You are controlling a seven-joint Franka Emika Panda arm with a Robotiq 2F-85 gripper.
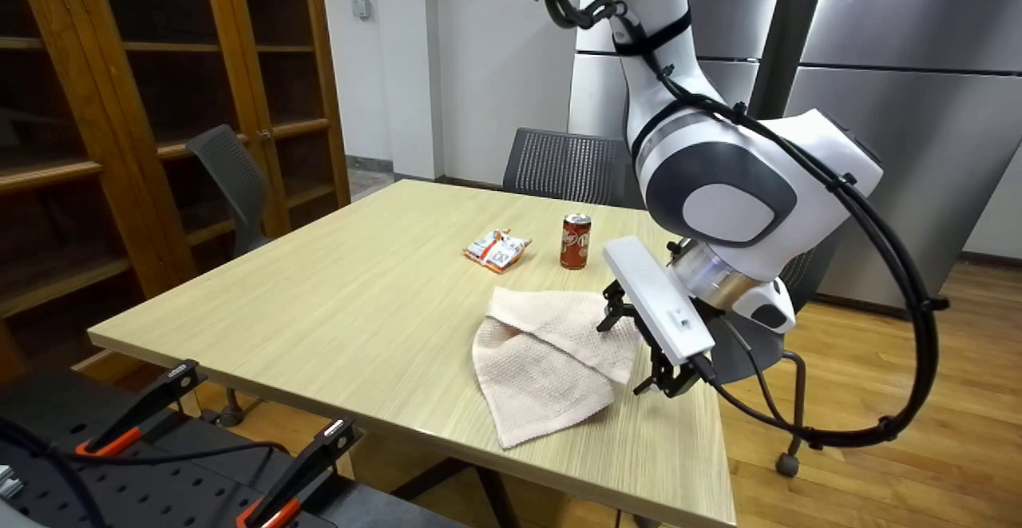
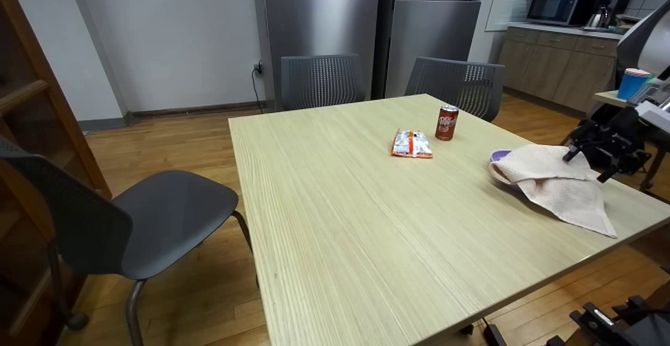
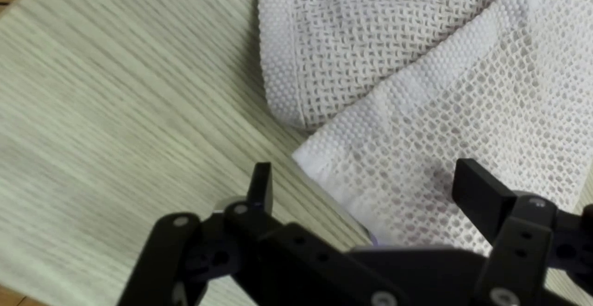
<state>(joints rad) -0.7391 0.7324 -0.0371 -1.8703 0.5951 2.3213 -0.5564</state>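
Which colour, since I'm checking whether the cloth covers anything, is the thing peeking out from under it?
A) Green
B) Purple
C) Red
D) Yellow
B: in an exterior view, the rim of a purple thing shows past the edge of the pale cloth, which hides the rest of it.

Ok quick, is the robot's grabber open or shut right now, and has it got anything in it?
Gripper: open, jaws wide apart above the edge of the pale cloth, holding nothing.
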